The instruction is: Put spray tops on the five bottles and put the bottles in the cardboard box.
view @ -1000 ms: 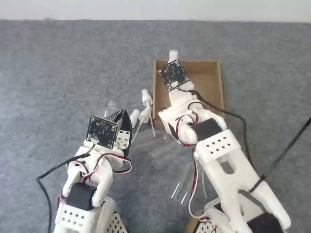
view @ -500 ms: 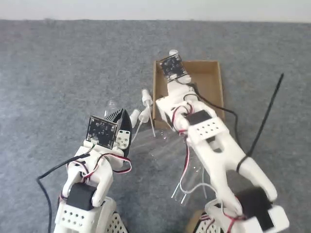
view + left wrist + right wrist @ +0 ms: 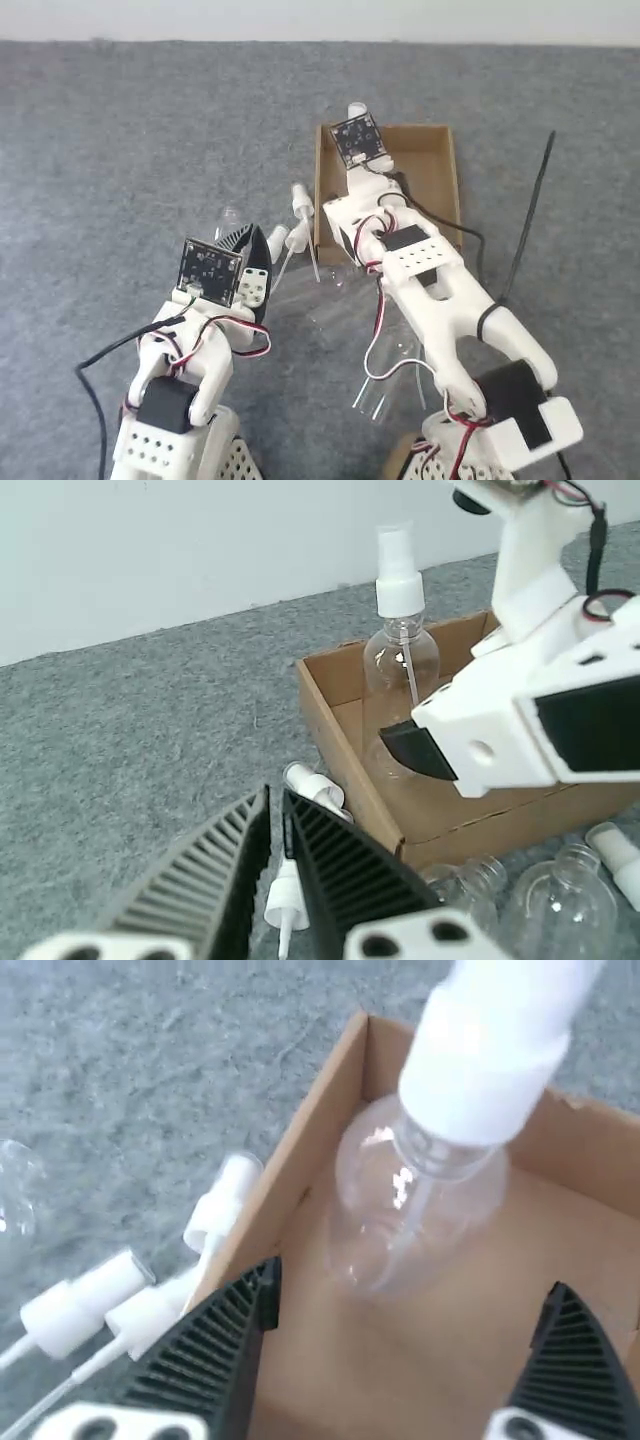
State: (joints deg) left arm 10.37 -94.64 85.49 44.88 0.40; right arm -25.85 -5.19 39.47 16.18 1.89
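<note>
A clear bottle with a white spray top [image 3: 425, 1185] stands upright in the far left corner of the cardboard box [image 3: 300, 1150]. My right gripper [image 3: 410, 1290] is open, its jaws on either side of the bottle and apart from it. In the high view the right arm [image 3: 405, 250] lies over the box [image 3: 455, 180]. Left of the box lie loose spray tops [image 3: 300, 200] on the carpet. My left gripper [image 3: 276, 798] hangs shut and empty just short of them. Capless clear bottles [image 3: 560, 905] lie beside the box's near wall [image 3: 340, 750].
Grey carpet covers the table, with open room to the far left and right of the box. One more clear bottle [image 3: 226, 215] lies by the left gripper [image 3: 262, 240]. The right arm's black cable [image 3: 525, 240] arcs up to the right of the box.
The right wrist has pushed a little farther over the box toward the bottle while its elbow dropped lower. The left arm has kept still.
</note>
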